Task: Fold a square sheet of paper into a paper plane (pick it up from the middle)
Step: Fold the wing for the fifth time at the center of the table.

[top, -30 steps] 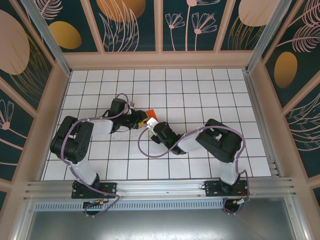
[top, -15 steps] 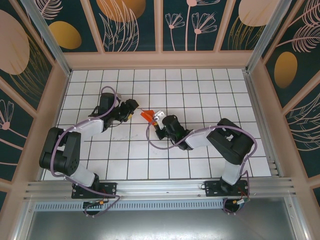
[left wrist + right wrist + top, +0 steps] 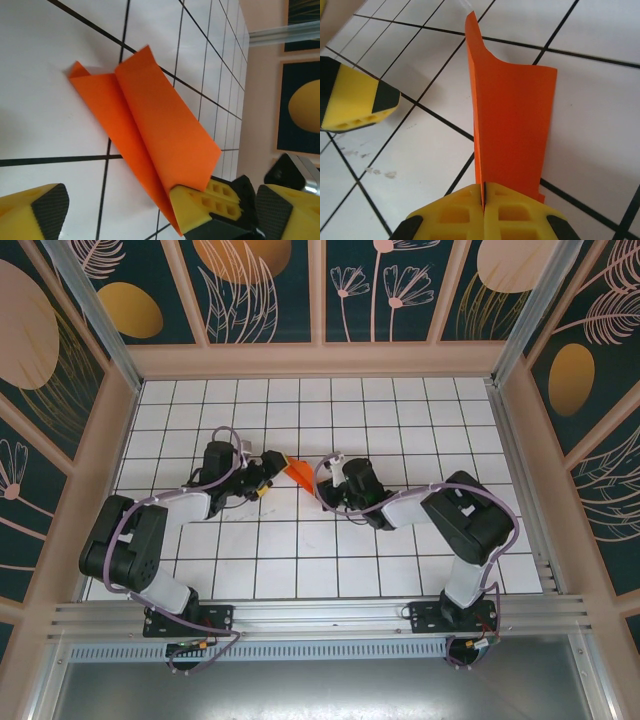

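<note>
From above, the paper plane (image 3: 297, 471) sits between the left gripper (image 3: 266, 483) and the right gripper (image 3: 322, 478). The left wrist view has its fingers (image 3: 35, 215) spread, empty. The right wrist view has fingers (image 3: 515, 210) clamped on the plane's end; a sharp pull could tear or unfold it.

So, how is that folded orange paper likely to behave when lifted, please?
Probably light and floppy: the folded paper looks thin, flaps standing loose. The lengthwise crease may stiffen it somewhat. Held at one end by the right pincer, it could droop or slip.
</note>
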Controlling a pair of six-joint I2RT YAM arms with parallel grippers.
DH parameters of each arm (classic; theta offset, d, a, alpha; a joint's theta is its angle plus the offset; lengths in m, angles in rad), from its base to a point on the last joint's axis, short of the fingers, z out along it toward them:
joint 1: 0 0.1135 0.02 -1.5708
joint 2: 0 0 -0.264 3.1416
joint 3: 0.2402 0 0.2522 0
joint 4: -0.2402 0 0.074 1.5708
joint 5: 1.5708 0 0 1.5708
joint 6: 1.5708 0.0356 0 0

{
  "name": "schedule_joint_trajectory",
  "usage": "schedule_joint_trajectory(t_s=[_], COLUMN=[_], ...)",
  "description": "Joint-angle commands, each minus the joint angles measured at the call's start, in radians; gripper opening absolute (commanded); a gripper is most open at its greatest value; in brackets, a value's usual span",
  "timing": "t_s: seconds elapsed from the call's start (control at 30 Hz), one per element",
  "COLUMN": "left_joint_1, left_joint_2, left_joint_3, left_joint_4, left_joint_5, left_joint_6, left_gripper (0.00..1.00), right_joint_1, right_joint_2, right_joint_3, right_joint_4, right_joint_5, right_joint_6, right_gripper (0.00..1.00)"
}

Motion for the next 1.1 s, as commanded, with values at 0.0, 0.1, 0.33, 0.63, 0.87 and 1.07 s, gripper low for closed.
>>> schedule_joint_trajectory(t_s=[0.0,0.1,0.33,0.63,0.87,1.07], left_joint_1=[-0.016,-0.027,-0.050,-0.070,-0.083,-0.089], left_joint_2=[-0.003,0.000,0.028,0.066,0.094,0.116], left_joint_3=[-0.011,-0.010,-0.015,-0.015,-0.017,-0.014], left_joint_4=[0.069,0.092,0.164,0.210,0.224,0.244], left_joint_5=[0.040,0.055,0.088,0.110,0.121,0.128], left_joint_6=[0.032,0.034,0.003,-0.023,-0.030,-0.042], left_gripper=[0.98,0.98,0.99,0.98,0.98,0.98], right_joint_1=[-0.016,-0.025,-0.033,-0.032,-0.032,-0.032], right_joint_2=[-0.020,-0.007,0.036,0.080,0.105,0.118], right_joint_3=[-0.014,-0.017,-0.014,0.010,0.026,0.037], right_joint_4=[0.054,0.070,0.087,0.056,0.039,0.013], right_joint_5=[-0.105,-0.133,-0.175,-0.217,-0.241,-0.250], right_joint_6=[0.117,0.158,0.209,0.214,0.212,0.208], right_gripper=[0.00,0.00,0.00,0.00,0.00,0.00])
